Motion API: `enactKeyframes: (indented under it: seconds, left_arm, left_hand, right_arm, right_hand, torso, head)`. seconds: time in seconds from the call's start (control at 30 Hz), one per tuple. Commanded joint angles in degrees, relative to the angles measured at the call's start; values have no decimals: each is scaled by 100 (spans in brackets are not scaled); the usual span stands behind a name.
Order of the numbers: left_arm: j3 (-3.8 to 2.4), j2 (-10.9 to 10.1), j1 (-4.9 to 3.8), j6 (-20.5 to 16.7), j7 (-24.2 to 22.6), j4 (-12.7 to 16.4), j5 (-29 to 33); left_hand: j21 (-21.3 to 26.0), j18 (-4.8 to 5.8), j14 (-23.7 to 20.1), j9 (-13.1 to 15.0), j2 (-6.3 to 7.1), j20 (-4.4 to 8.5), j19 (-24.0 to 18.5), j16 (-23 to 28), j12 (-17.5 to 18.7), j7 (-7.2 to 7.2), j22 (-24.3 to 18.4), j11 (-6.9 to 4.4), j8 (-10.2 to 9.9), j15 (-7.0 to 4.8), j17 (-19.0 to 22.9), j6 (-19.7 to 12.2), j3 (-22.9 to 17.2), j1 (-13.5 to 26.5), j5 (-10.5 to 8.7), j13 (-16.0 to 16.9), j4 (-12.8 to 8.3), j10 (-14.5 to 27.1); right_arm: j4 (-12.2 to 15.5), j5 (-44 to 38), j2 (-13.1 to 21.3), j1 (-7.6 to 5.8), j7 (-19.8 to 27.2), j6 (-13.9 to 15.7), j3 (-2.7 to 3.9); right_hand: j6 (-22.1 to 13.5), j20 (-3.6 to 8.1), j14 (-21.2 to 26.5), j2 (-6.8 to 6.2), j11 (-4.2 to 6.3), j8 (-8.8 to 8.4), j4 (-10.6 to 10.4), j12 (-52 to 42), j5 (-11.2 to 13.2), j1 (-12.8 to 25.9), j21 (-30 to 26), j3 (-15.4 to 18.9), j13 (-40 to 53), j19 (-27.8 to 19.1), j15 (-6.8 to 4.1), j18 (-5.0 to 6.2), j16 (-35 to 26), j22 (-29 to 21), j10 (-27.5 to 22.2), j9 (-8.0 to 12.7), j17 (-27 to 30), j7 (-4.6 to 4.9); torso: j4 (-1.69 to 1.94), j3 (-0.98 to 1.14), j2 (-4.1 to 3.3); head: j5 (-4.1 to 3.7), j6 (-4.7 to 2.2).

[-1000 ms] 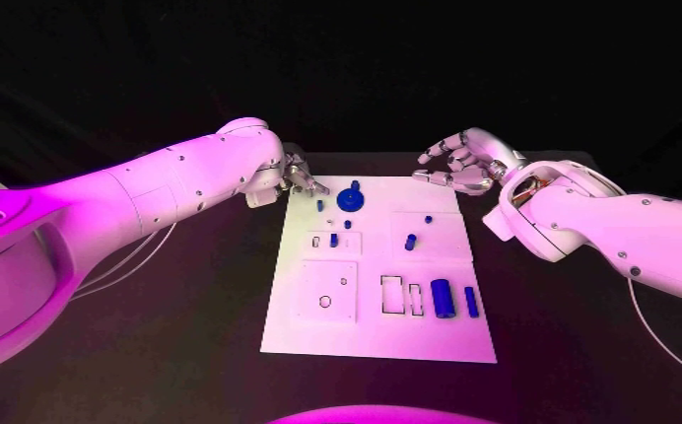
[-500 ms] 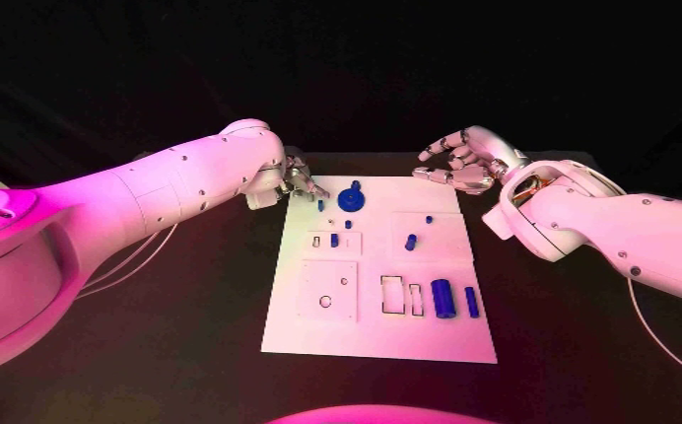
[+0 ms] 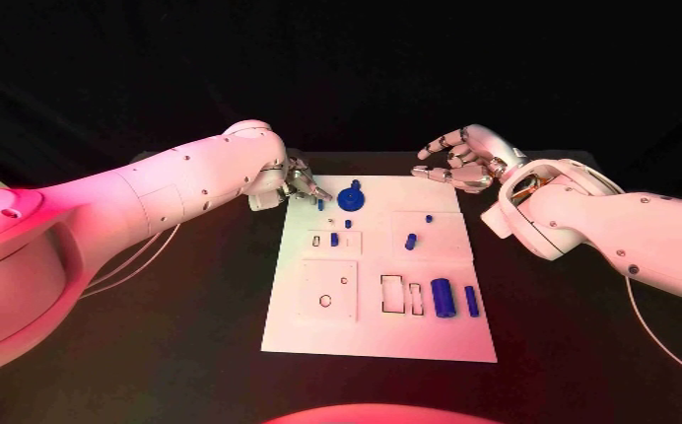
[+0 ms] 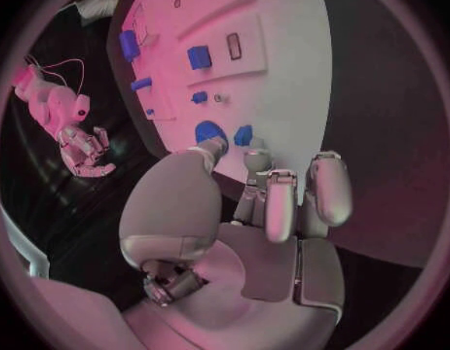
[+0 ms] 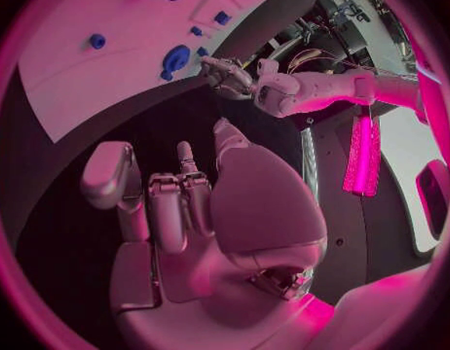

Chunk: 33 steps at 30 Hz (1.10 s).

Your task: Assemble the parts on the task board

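Observation:
The white task board (image 3: 373,335) lies mid-table. A blue disc (image 3: 351,197) stands at its far end, with a small blue peg (image 3: 320,205) beside it. More small blue pieces (image 3: 411,242) sit mid-board, and a blue cylinder (image 3: 443,298) and a bar (image 3: 470,301) lie at the near right. My left hand (image 3: 299,182) hovers at the board's far left corner. Its fingers (image 4: 280,198) are apart and hold nothing, and their tips are close to the disc (image 4: 208,130) and a small blue piece (image 4: 244,135). My right hand (image 3: 457,163) hangs beyond the far right corner, fingers (image 5: 166,202) spread and empty.
Black table surrounds the board (image 5: 99,62) on all sides. Empty outlined slots (image 3: 391,294) and a square plate with a hole (image 3: 325,301) mark the board's near half. The right wrist view takes in my left hand (image 5: 230,74) beside the disc (image 5: 174,57).
My left hand has crept a little further over the board's far left corner, toward the disc. The right hand has barely moved.

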<state>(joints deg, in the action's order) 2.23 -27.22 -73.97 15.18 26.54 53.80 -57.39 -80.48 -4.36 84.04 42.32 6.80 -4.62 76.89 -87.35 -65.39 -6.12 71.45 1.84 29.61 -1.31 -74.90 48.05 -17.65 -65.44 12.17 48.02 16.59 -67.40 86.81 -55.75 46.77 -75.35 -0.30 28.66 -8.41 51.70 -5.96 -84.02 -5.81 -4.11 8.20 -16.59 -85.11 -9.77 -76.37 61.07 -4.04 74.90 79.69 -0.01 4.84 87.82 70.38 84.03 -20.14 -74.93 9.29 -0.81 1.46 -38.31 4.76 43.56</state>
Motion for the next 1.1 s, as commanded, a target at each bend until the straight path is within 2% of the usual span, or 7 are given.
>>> enactKeyframes:
  seconds: [0.03, 0.43, 0.5, 0.83, 0.9, 1.1]
  left_arm:
    - [5, 28, 2, 131, -75, -13, 91]
    - [20, 43, 11, 171, -82, -41, 101]
    - [21, 47, 13, 169, -85, -48, 102]
    - [24, 48, 17, 65, -105, -69, 188]
    - [24, 46, 17, 55, -108, -72, 219]
    - [26, 33, 17, 37, -127, -62, 278]
  left_hand:
    - [-33, 7, 430, -11, -45, -3, 49, -31, -22, 10, 8, -10, 22, -33, -1033, 40, -52, -47, 0, 0, 3, -37]
    - [-49, 12, 440, -26, -109, 14, 65, -46, -40, 42, 37, -39, 22, -59, -1058, 93, -168, -218, -3, 14, -14, -73]
    - [-64, 17, 447, -34, -178, 32, 82, -55, -55, 66, 65, -63, 19, -82, -1073, 116, -351, -426, -17, 33, -44, -103]
    - [-81, 25, 454, 17, -264, 69, 102, -67, -73, 115, 105, -110, 82, -122, -1093, 158, -822, -806, -45, 56, -147, -161]
    - [-74, 22, 450, 104, -341, 85, 91, -61, -58, 119, 95, -119, 153, -136, -1080, 116, -1147, -951, -45, 40, -250, -156]
    - [-84, 26, 450, 373, -188, 88, 98, -63, -63, 116, 123, -119, 381, -135, -1081, 21, -1964, -944, -47, 41, -566, -189]
  right_arm:
    - [-4, -15, -9, -1, 77, -3, 1]
    - [-8, -14, -17, 0, 77, -13, 1]
    - [-9, -14, -18, 0, 78, -14, 1]
    - [-15, -13, -24, 0, 75, -21, 1]
    - [-16, -13, -24, 0, 75, -23, 1]
    - [-22, -13, -28, 0, 72, -30, 1]
  right_hand:
    - [-31, -1, -418, 19, -41, -25, 0, 21, -26, 5, -20, 35, 1073, -43, 19, 105, -38, -5, 150, 3, -797, 4]
    - [-31, -1, -418, 19, -41, -25, 0, 21, -26, 5, -20, 35, 1073, -43, 19, 105, -38, -5, 150, 3, -797, 4]
    - [-31, -1, -418, 19, -41, -25, 0, 21, -26, 5, -20, 35, 1073, -43, 19, 105, -38, -5, 150, 3, -797, 4]
    - [-30, -1, -419, 25, -40, -23, 0, 18, -35, -1, -29, 33, 1075, -44, 18, 105, -38, -9, 153, 2, -802, 3]
    - [-30, -1, -419, 25, -40, -23, 0, 18, -35, -1, -29, 33, 1075, -44, 18, 105, -38, -9, 153, 2, -802, 3]
    - [-28, -1, -419, 28, -40, -22, 0, 17, -39, -2, -35, 32, 1076, -45, 18, 106, -39, -12, 154, 1, -801, 3]
  torso:
    - [-2, 1, -3]
    - [-1, -2, -3]
    - [-3, -5, -3]
    - [1, -4, 0]
    - [-1, -3, 1]
    - [-4, -1, 8]
  head:
    - [0, -3]
    - [-8, 9]
    - [-7, 10]
    - [-8, 18]
    - [-5, 21]
    - [-1, 28]
